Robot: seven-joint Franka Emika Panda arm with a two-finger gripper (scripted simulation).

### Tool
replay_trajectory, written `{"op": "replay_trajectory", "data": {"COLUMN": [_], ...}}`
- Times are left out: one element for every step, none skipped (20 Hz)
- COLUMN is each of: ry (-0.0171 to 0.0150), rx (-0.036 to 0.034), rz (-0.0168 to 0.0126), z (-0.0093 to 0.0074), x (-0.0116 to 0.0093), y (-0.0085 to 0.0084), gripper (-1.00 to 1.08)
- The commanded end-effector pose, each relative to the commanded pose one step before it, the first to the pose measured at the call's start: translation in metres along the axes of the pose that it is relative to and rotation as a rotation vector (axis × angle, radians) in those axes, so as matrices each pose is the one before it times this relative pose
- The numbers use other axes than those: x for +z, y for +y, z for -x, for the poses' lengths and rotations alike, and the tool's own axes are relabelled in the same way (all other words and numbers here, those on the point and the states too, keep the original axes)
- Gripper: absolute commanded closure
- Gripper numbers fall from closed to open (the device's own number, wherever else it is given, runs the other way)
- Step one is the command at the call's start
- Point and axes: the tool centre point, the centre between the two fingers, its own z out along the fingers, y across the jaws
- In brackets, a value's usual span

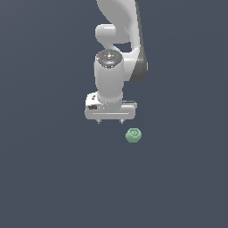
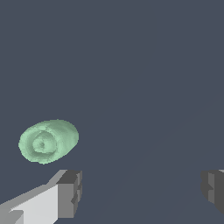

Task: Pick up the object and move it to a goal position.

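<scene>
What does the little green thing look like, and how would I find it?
Find the big white robot arm and follow it down to its open end effector. Just below that, toward the exterior view's right, sits the object on the dark grey floor. It is the only green thing: a small pale lump with a swirl on top.

Pale-green spiral-topped object (image 1: 133, 135), white arm (image 1: 116, 67)
</scene>
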Motion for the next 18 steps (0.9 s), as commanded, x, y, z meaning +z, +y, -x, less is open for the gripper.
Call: {"op": "replay_trajectory", "data": {"ry": [0.0,-0.00043,-0.00137,-0.00219,-0.00304,-0.0039,-0.00438,-0.00366,-0.00274,-0.00194,-0.00089,-0.00015,0.00034,0.0,0.00077,0.00019,0.00007,-0.00002], "rx": [0.0,0.00088,0.00277,0.00436,0.00592,0.00727,0.00758,0.00555,0.00332,0.00138,-0.00039,-0.00119,-0.0006,0.0,0.00215,0.00308,0.00447,0.00573], "rz": [0.0,0.00004,0.00009,0.00015,0.00023,0.00031,0.00038,0.00035,0.00029,0.00023,0.00014,0.00006,-0.00003,0.0,-0.00017,-0.00012,-0.00015,-0.00018], "z": [0.0,0.00002,0.00005,0.00009,0.00012,0.00015,0.00017,0.00014,0.00011,0.00007,0.00007,0.00001,-0.00001,-0.00011,0.00004,-0.00004,-0.00005,-0.00006], "x": [0.0,0.00008,0.00029,0.00044,0.0006,0.00076,0.00082,0.00065,0.00043,0.0003,0.00004,-0.00001,-0.00007,0.00023,-0.00022,0.00011,0.00018,0.00025], "y": [0.00001,0.00026,0.0009,0.00142,0.00199,0.0026,0.00299,0.00258,0.00201,0.0015,0.00086,0.00017,-0.00021,-0.00067,-0.00018,-0.00048,-0.00048,-0.00056], "gripper": [-0.92,-0.92,-0.92,-0.92,-0.92,-0.92,-0.92,-0.92,-0.92,-0.92,-0.92,-0.92,-0.92,-0.92,-0.92,-0.92,-0.92,-0.92]}}
